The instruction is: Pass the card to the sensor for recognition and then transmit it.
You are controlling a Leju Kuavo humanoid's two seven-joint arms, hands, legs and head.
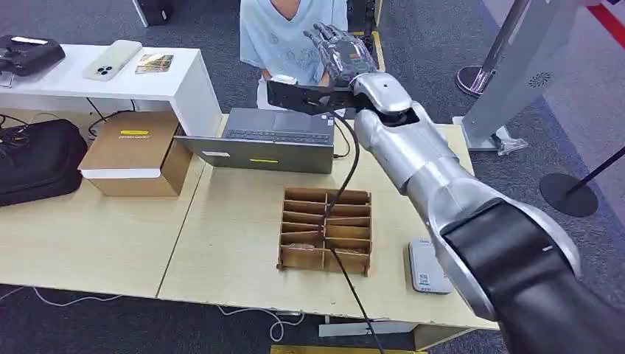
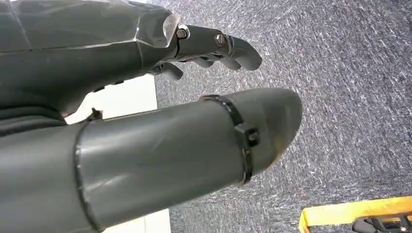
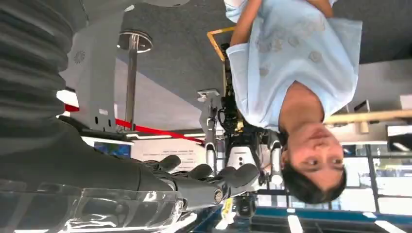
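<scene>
My right arm reaches out over the table toward a person in a light blue shirt (image 1: 284, 33). My right hand (image 1: 337, 51) is raised in front of the person's chest, fingers spread, with nothing between them. In the right wrist view the hand's fingers (image 3: 209, 177) lie stretched out and bare, facing the person (image 3: 291, 58). A small white thing (image 1: 284, 79), possibly the card, shows at the person's lap just left of my wrist. The grey sensor (image 1: 427, 267) lies flat on the table near its front right. My left hand (image 2: 214, 46) hangs over grey carpet, holding nothing.
A slotted cardboard box (image 1: 325, 229) stands mid-table with a black cable (image 1: 346, 184) running across it. Behind it is an open laptop (image 1: 273, 136), and to its left a brown carton (image 1: 136, 151) and a black bag (image 1: 37, 158). A white side table (image 1: 177, 85) carries a phone.
</scene>
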